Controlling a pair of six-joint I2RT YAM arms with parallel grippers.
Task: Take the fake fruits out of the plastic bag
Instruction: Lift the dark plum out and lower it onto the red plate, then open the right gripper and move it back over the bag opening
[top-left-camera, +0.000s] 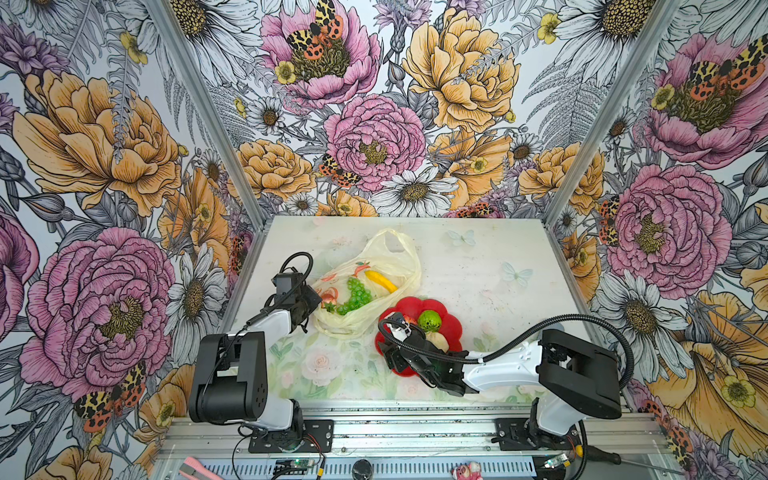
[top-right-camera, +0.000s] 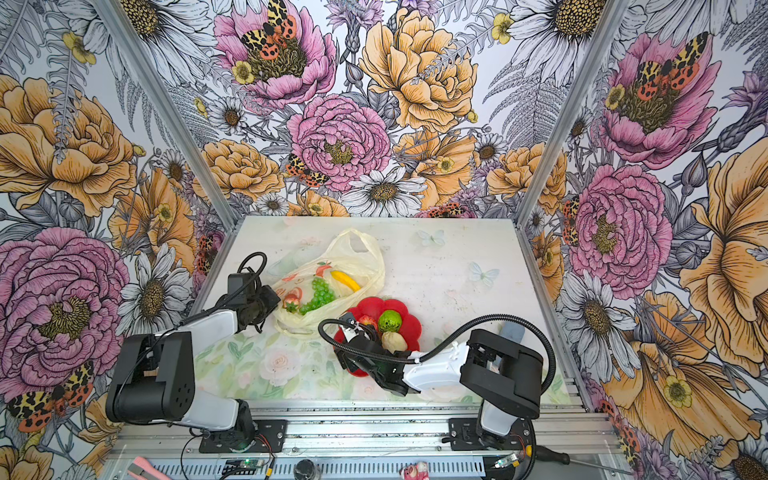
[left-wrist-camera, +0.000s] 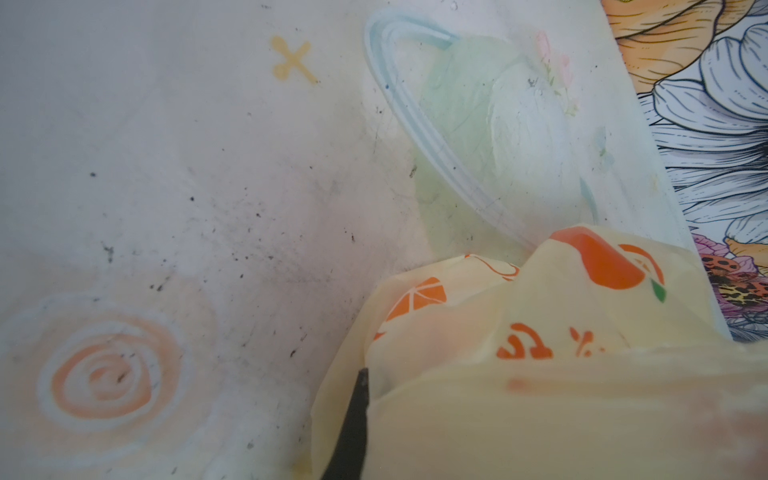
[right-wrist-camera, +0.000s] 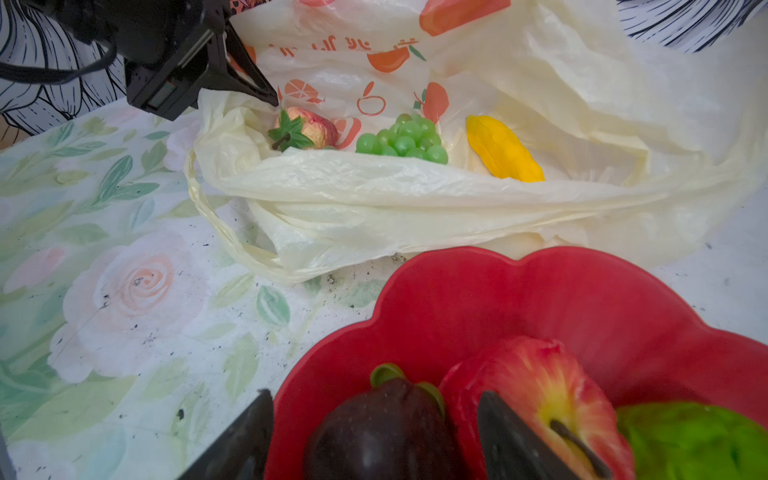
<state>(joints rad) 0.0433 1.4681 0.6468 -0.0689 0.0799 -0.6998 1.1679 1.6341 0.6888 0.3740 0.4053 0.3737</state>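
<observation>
Plum (right-wrist-camera: 374, 440) between spread right claw (right-wrist-camera: 374, 395) — plate (right-wrist-camera: 457, 266) rim beside bag (right-wrist-camera: 415, 199)

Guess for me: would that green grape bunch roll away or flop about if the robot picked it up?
Probably neither. The grapes look like one lumpy moulded cluster, so rolling seems unlikely. Their glossy beads could be slippery to pinch. They lie inside the thin crinkly bag, which may shift or drag along when they are lifted.

A: Kind of place?
B: Robotics lab test cell. Aluminium frame post (top-left-camera: 206, 112), flower-print panels (top-left-camera: 374, 137) on three sides, pastel printed tabletop (top-left-camera: 478, 266).
A: Anything else?
B: Arm mount (top-left-camera: 291, 436) bolted to a slotted rail (top-left-camera: 415, 432); bare circuit board (top-left-camera: 291, 462) at the front edge.
</observation>
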